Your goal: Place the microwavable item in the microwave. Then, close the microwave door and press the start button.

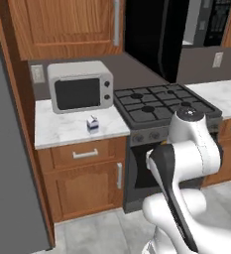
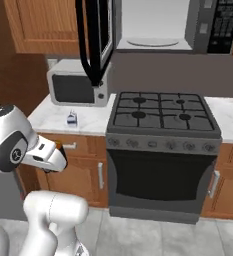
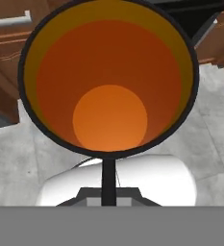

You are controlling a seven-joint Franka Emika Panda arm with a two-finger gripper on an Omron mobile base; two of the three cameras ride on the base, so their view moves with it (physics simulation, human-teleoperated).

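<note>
Hand view shows our gripper point(image 3: 108, 185) clamped on the handle of the small black cylindrical cup with orange inside point(image 3: 108, 77), held low near the cabinets, so we should lift it level toward the open black microwave point(image 2: 155, 30) above the stove.

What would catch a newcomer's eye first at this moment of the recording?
The cup dominates the hand view: its black rim and bright orange inside face the camera, with the shut gripper pinching its handle at the bottom. Next comes the microwave above the stove, its door swung wide open to the left and the pale interior with its turntable bare. On the marble counter a small milk carton stands before a silver-grey oven.
</note>
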